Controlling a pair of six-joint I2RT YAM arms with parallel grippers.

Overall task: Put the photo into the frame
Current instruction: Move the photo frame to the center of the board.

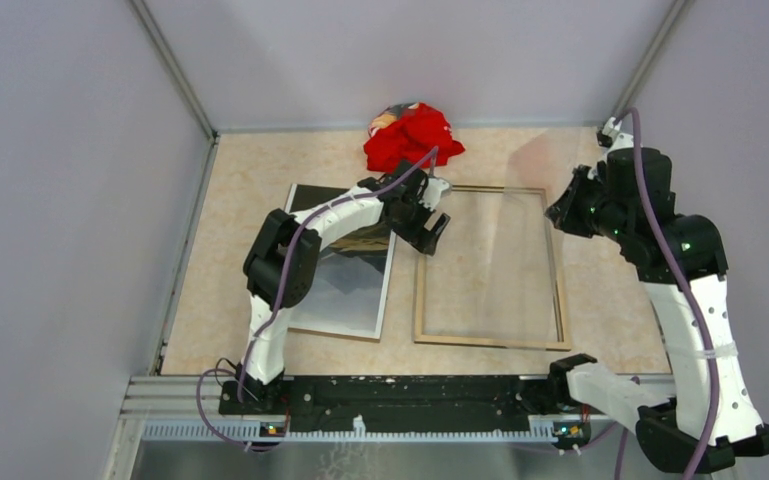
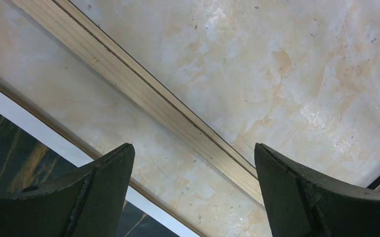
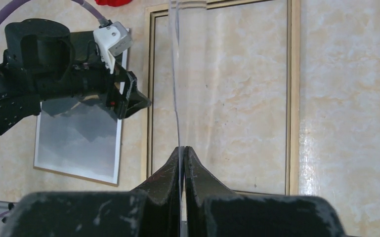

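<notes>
The frame (image 1: 490, 342) lies flat on the table right of centre, pale wood side up, with bare table showing through it. Left of it lies the photo (image 1: 345, 290), dark mountains under grey sky. My left gripper (image 1: 430, 235) hangs open just above the frame's left rail (image 2: 143, 91), nothing between its fingers (image 2: 104, 182), the photo's white margin (image 2: 54, 140) beside it. My right gripper (image 3: 183, 150) is shut on the edge of a clear sheet (image 3: 176, 98), which stands on edge above the frame (image 3: 292, 98). The photo (image 3: 79, 143) shows beyond the left arm.
A crumpled red cloth (image 1: 412, 137) sits at the back of the table near the wall. A brown backing sheet (image 1: 335, 333) lies under the photo, its edge showing. Grey walls enclose the table on three sides.
</notes>
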